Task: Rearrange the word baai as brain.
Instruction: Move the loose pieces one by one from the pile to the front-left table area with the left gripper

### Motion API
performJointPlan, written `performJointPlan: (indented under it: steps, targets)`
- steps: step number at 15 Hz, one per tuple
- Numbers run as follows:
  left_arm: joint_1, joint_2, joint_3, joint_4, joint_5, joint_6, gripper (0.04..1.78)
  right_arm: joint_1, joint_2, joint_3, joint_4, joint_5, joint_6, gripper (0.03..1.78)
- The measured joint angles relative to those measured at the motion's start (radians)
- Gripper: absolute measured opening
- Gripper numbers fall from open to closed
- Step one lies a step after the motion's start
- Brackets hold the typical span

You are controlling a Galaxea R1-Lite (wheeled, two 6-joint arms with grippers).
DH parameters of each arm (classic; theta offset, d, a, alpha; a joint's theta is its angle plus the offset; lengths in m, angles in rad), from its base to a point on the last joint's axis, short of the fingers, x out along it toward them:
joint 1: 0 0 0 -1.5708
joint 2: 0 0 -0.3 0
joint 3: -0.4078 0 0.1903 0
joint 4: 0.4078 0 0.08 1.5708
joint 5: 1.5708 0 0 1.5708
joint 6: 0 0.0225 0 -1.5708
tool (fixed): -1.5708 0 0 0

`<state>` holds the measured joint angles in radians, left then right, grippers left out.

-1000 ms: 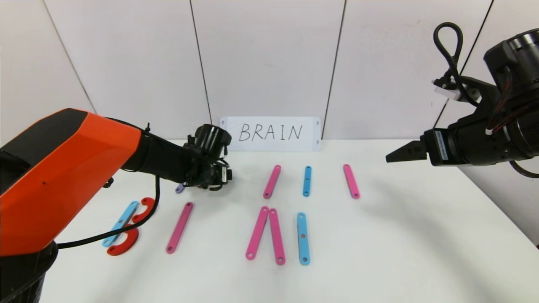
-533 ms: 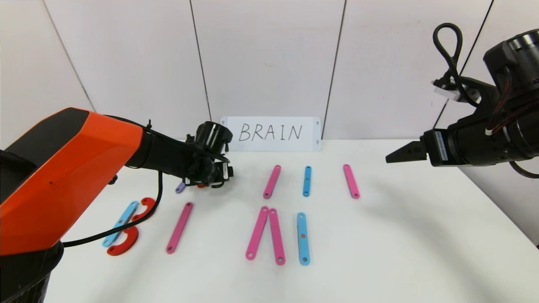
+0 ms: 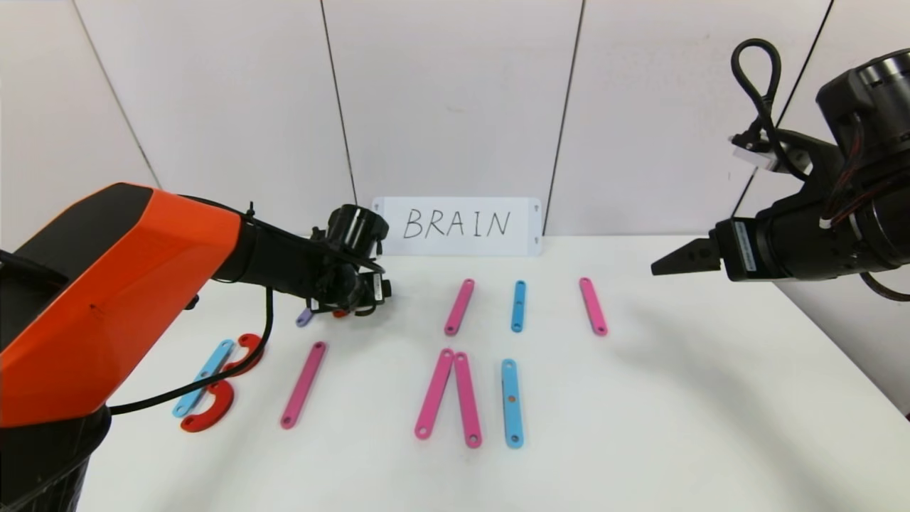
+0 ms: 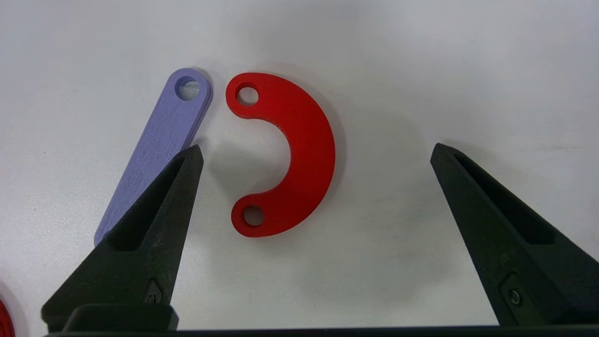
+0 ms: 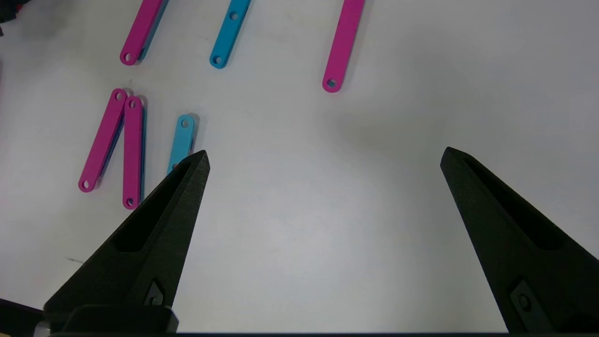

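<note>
Red C-curve (image 4: 299, 154) flat beside purple strip (image 4: 159, 145) | left gripper (image 4: 316, 154) above it, jaws apart | right gripper (image 5: 323, 159) raised, jaws apart

Card (image 3: 461, 226) stands at table's (image 3: 675, 412) back edge; strips (image 3: 458, 306) lie in two rows before it, curved pieces (image 3: 210, 412) far left.

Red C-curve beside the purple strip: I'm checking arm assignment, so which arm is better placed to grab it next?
Left, probably. The left gripper hangs open directly over the red C-curve beside the purple strip. The right gripper, also open, is parked high at the table's far right.
</note>
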<state>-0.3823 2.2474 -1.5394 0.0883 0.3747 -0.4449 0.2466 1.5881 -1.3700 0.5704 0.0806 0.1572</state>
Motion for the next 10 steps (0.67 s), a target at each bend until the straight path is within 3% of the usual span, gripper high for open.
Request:
performJointPlan:
  steps: [10]
  targets:
    - [0.0,0.015,-0.005,0.0,-0.005,0.0,1.7,0.0,-0.001,0.0,0.0,0.0,0.0,1.73]
